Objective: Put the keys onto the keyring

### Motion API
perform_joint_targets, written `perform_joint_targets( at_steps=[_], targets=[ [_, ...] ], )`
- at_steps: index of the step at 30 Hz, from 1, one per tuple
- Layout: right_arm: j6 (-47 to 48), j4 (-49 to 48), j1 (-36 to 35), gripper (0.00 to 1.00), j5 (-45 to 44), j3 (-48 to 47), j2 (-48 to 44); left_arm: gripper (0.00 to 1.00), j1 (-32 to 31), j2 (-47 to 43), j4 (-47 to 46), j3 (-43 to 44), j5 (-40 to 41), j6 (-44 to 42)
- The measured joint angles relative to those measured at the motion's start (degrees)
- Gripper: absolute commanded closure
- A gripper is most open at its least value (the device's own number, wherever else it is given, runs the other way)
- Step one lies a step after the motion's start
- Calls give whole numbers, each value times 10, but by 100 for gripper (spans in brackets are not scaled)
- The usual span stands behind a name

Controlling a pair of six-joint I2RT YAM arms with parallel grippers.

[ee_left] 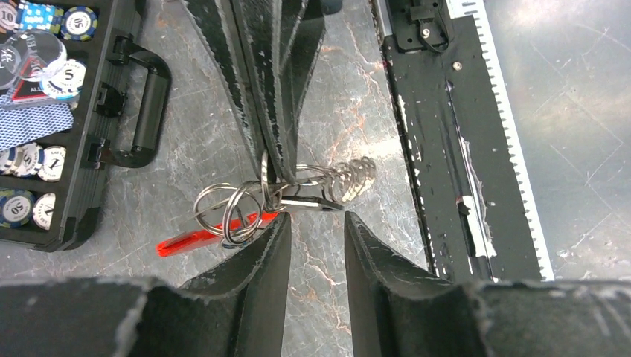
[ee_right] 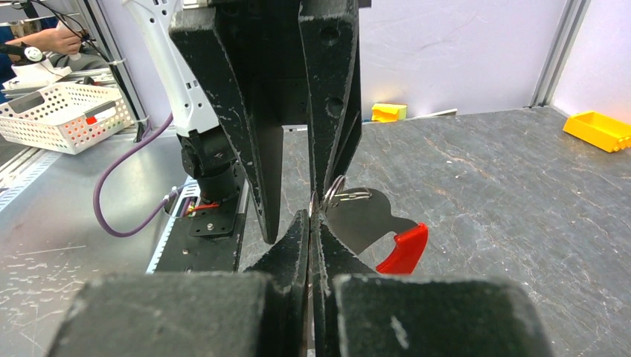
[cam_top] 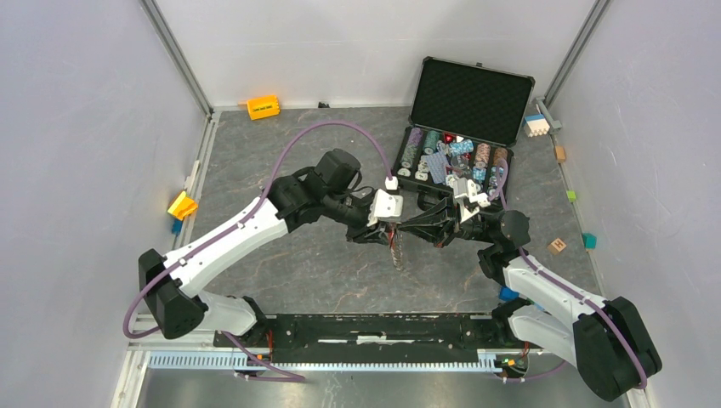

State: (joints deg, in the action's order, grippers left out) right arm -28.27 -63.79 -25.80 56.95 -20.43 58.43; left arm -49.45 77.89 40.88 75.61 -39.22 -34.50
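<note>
Grippers meet just in front of the open chip case (cam_top: 472, 100), on its handle side, above the grey table (cam_top: 298, 272). We see the right gripper (ee_right: 311, 223), the one nearer the case, with its two fingers pressed flat together on a silver ring of the keyring (ee_left: 238, 208). The whole bunch hangs below that pinch. From the top view we cannot tell whether its lowest end touches the table.

The bunch is several overlapping steel rings. Its red fob (ee_left: 186, 240) trails toward the case side, and a tight wire coil (ee_left: 353, 177) sticks out on the side away from the case. A slim silver clip among the rings points at the left gripper (ee_left: 316, 227). That gripper faces the bunch from the side farther from the case. Its fingers stand apart with bare table showing between them, and they grip nothing. In the right wrist view one left finger (ee_right: 332, 111) comes down close against the top ring, and we cannot tell whether they touch.

We cannot pick out the keys with any certainty among the rings. A flat silver plate joined to the fob is the only blade-like piece we can make out.

Inside the case lie rows of poker chips (cam_top: 451, 157). An orange block (cam_top: 263, 106) sits well apart from the case along the back wall. A yellow block (cam_top: 182, 205) sits farther still, at the table's edge.
</note>
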Motion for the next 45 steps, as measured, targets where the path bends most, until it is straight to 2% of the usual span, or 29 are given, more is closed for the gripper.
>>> perform_joint_targets(
  at_steps=[18,25,36,45],
  targets=[
    [0,0,0,100,0,0,0,57,2,4,-37,-24,-16,-26],
    [0,0,0,100,0,0,0,61,2,4,-56,-34,-19,-13],
    [0,0,0,100,0,0,0,82,2,4,-82,-45,-17,5],
    [6,3,1,100,0,0,-3,95,2,4,-85,-46,-13,17]
  ],
)
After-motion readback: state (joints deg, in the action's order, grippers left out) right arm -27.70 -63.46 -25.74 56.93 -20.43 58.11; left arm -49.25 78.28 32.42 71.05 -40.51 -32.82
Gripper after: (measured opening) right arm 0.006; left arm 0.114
